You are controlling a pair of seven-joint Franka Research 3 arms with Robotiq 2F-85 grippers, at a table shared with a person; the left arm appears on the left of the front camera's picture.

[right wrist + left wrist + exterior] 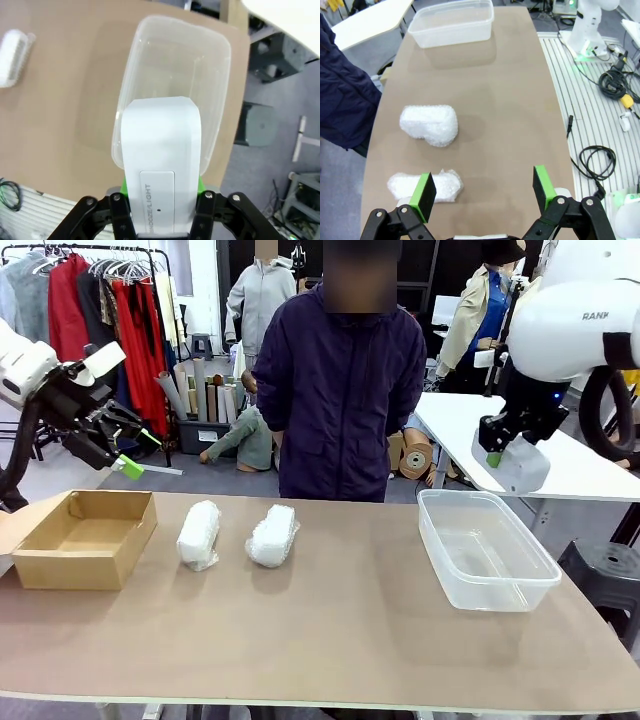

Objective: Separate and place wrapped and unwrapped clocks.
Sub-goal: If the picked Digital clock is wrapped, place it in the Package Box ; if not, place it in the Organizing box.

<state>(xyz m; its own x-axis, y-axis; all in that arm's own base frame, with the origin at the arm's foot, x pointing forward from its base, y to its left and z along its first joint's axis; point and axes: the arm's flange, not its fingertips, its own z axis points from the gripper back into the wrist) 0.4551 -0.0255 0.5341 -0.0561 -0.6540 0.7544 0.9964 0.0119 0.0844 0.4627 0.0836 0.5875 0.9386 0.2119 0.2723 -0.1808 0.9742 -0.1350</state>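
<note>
Two wrapped clocks in white bubble wrap lie side by side on the brown table, one to the left (pixel 198 533) and one to the right (pixel 272 535). They lie apart, and no gripper touches them. From the left wrist they show as a near bundle (pixel 425 185) and a farther one (pixel 430 123). My left gripper (pixel 135 450) hangs open in the air above the table's left end, its green pads (pixel 425 195) spread wide. The right gripper (pixel 500 452) is shut on the bare white block clock (pixel 160 165), held high over the clear tub (pixel 175 45).
A shallow brown cardboard box (pixel 85 537) stands at the table's left end. The clear plastic tub (pixel 485 550) sits at the right. A person in a dark jacket (pixel 340 380) stands at the far edge, behind the bundles. Cables lie on the floor (pixel 592 160) beside the table.
</note>
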